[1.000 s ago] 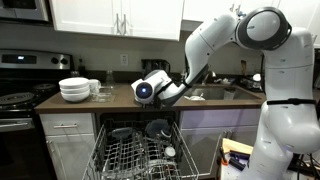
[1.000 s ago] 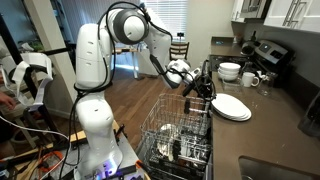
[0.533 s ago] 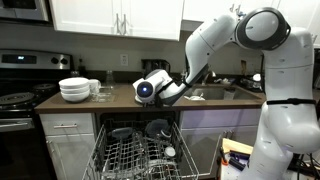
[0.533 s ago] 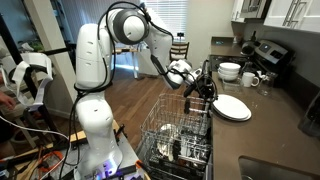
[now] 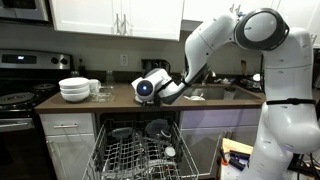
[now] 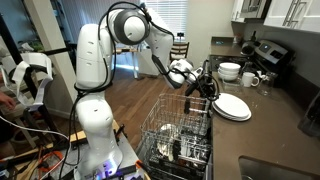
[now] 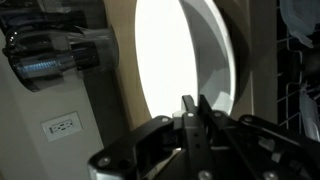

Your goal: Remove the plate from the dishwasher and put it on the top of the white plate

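Dishwasher [image 6: 176,132] rack sits out below the counter [image 6: 268,132]; plate [image 6: 232,107] lies on the counter beside it, bowls [image 6: 230,71] behind, stove [image 6: 268,55] beyond.

Glossy white, rounded arm [image 5: 207,40] with dark joint seams, ending in a black gripper [image 7: 194,104].

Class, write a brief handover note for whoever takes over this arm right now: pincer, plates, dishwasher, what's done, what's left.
Pincer: shut on the rim of the held plate, which lies nearly flat.
Dishwasher: open; the held plate is lifted clear of it, over the counter.
White plate: flat on the counter.
Done: plate out of the dishwasher.
Left: lay it on the white plate, release.
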Robot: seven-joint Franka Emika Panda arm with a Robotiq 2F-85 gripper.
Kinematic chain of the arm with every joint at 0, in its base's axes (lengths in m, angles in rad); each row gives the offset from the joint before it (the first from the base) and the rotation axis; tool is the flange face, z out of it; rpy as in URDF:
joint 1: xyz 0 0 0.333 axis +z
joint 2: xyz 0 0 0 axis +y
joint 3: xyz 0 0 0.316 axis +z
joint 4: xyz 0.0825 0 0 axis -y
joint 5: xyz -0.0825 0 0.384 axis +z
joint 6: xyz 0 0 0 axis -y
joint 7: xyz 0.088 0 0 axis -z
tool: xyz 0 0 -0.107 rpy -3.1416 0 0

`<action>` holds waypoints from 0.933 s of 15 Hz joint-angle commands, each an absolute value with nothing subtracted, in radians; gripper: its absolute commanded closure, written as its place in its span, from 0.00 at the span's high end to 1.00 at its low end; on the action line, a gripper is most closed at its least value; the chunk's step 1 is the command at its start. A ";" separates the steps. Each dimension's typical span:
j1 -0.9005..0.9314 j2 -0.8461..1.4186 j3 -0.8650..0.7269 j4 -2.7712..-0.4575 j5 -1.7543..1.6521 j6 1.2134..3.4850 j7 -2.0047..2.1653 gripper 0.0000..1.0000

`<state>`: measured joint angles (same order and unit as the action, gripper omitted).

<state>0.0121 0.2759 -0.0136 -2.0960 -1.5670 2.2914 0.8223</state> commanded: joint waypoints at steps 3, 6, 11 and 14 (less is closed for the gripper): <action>-0.002 0.290 -0.006 -2.053 -1.606 2.309 0.772 0.15; -0.002 0.294 -0.005 -2.048 -1.602 2.309 0.766 0.21; -0.005 0.296 -0.002 -2.047 -1.586 2.320 0.760 0.36; -0.005 0.296 0.000 -2.049 -1.577 2.330 0.763 0.40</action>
